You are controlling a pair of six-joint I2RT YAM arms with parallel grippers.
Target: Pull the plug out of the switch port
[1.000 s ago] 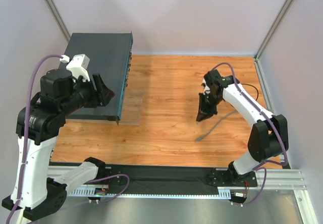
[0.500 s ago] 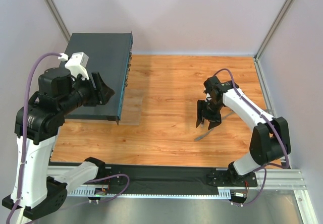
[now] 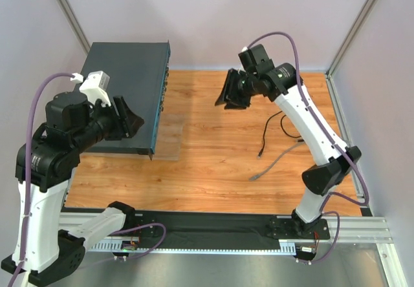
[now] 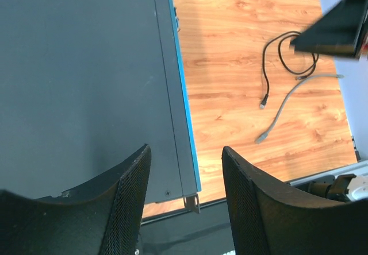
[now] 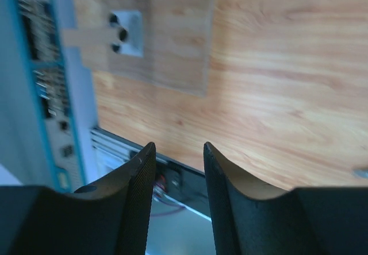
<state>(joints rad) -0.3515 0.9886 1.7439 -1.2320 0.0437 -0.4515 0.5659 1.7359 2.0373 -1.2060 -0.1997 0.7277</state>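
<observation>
Quick rundown of where you're at. The switch point(image 3: 129, 83) sits in the upper left of the overhead view, flat on the table point(image 3: 213, 170). Its thin front face, with the row of sockets point(image 3: 166, 90), is turned toward the middle of the frame. A clear plate point(image 3: 169, 138) lies just beside its lower right corner.

Your left gripper point(image 3: 134, 120) hangs over the lower right part of the switch. In the left wrist view the two fingers point(image 4: 129, 203) are spread wide, with the switch's blue-edged rim running up between them. Nothing's pinched in there.

Your right gripper point(image 3: 228, 103) is in the upper middle of the overhead frame, pointing left toward the front face but well apart from it. The right wrist view is pretty blurry, but you can make out the fingers point(image 5: 135, 197) parted by a moderate gap, with only bare wood and the table's edge showing through, so it's got hold of nothing. The sockets are just smudges down the left edge of that view, and the clear plate sits at its upper left.

The black cable point(image 3: 272, 128) lies curled on the wood right of centre. Its plug end point(image 3: 261, 152) is loose on the table, well apart from the switch. The grey cable point(image 3: 278, 163) lies just below it, angled toward the lower left.
</observation>
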